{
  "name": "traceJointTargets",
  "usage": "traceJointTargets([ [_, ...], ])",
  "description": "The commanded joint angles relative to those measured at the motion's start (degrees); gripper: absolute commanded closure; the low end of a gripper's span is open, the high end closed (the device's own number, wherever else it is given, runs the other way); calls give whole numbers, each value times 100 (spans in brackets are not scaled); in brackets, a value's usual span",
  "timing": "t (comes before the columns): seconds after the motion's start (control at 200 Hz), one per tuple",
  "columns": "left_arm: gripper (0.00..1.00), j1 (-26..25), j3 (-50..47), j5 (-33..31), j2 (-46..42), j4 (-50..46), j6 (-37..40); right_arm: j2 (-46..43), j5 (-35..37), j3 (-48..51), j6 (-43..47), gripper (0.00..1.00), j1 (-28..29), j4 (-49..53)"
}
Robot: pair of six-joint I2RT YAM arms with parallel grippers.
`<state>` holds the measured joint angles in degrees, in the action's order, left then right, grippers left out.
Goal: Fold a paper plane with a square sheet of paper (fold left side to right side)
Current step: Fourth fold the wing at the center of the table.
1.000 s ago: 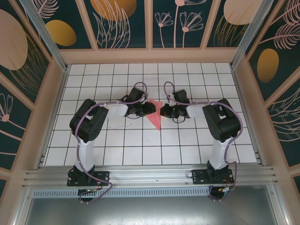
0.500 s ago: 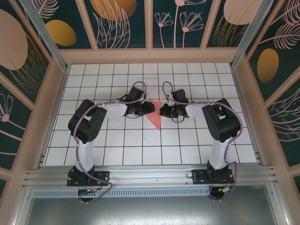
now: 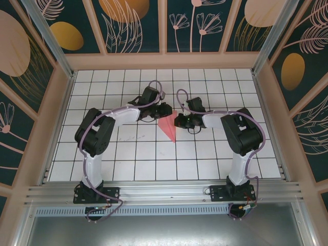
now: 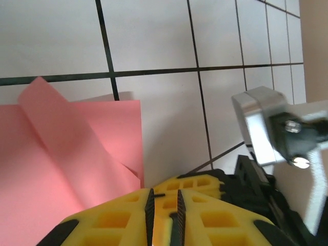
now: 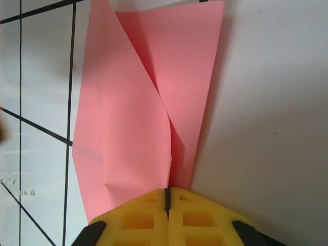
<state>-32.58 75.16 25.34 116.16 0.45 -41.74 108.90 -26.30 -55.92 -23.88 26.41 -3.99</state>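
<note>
The coral-red sheet of paper [image 3: 167, 126] lies on the grid table as a creased, narrow shape with its point toward the arms. My right gripper [image 3: 177, 121] is at its right edge. In the right wrist view the paper [image 5: 133, 118] has two flaps meeting at a centre crease, and the raised flap edge runs into the slit of my right gripper [image 5: 167, 192], which is shut on it. My left gripper [image 3: 166, 109] is raised near the paper's far end. Its jaws [image 4: 163, 197] stand a narrow gap apart with nothing between them, and the paper [image 4: 61, 154] lies to their left.
The white table with black grid lines [image 3: 205, 154] is walled by a wooden frame [image 3: 164, 61] at the back and on both sides. The right arm's yellow finger [image 4: 195, 183] and black wrist [image 4: 256, 189] lie close in front of the left gripper.
My left gripper has drawn off the paper's left edge and moved toward the far side. The right gripper has stayed at the paper's right edge.
</note>
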Motion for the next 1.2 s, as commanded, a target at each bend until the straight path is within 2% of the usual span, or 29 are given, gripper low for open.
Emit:
traceJointTargets([
  [0.0, 77, -3, 332, 250, 309, -15, 135, 167, 204, -44, 129, 100, 129, 495],
  [0.2, 77, -3, 535, 162, 644, -156, 205, 200, 245, -80, 155, 100, 154, 576],
  [0.661, 77, -3, 210, -369, 750, -375, 328, 179, 377, -79, 243, 100, 157, 717],
  [1.066, 77, 0, -281, -503, 762, -251, 323, -97, 238, -102, 273, 100, 79, 545],
  [1.196, 77, -3, -503, -587, 707, -164, 272, -414, 144, -187, 201, 87, -66, 504],
])
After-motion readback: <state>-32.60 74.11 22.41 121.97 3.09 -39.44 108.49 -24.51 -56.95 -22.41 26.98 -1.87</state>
